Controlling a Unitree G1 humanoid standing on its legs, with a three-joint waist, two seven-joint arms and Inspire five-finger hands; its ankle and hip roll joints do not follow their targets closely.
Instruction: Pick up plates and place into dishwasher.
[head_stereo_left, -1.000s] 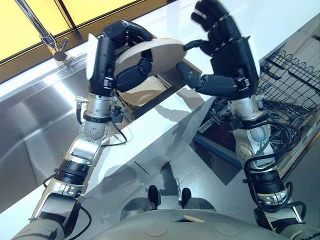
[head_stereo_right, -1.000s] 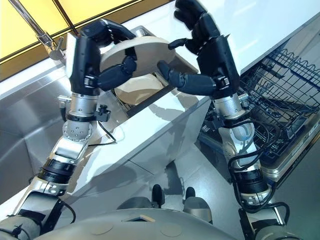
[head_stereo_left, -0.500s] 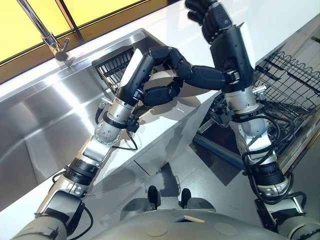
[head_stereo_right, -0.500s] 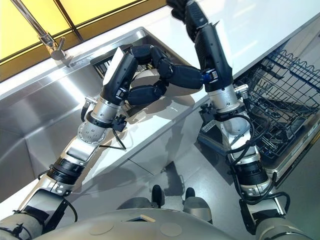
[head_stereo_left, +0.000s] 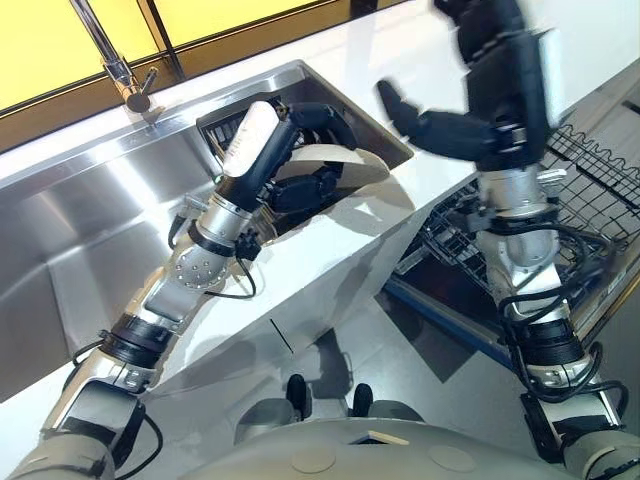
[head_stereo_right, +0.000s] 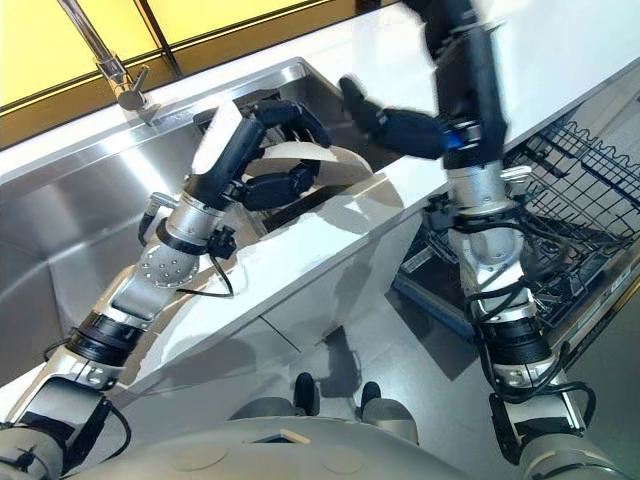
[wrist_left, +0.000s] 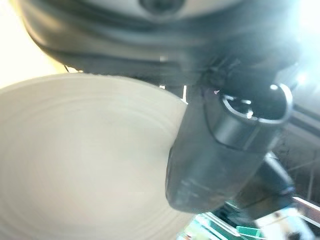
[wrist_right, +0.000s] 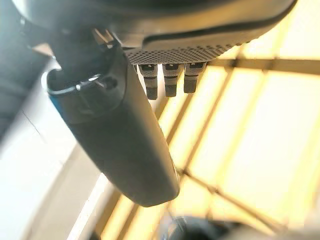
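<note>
Beige plate (head_stereo_left: 330, 165) has dropped back to the sink (head_stereo_left: 90, 235) edge, gripped by the left hand (head_stereo_left: 300, 175); the right hand (head_stereo_left: 470, 110), spread wide and empty, has pulled away, so no handover yet.

No lettering, label or number is legible anywhere here. The plate (head_stereo_left: 325, 160) in the left robot hand (head_stereo_left: 290, 150) is plain and unmarked, and the white bench (head_stereo_left: 400, 215) carries no sign or print.
</note>
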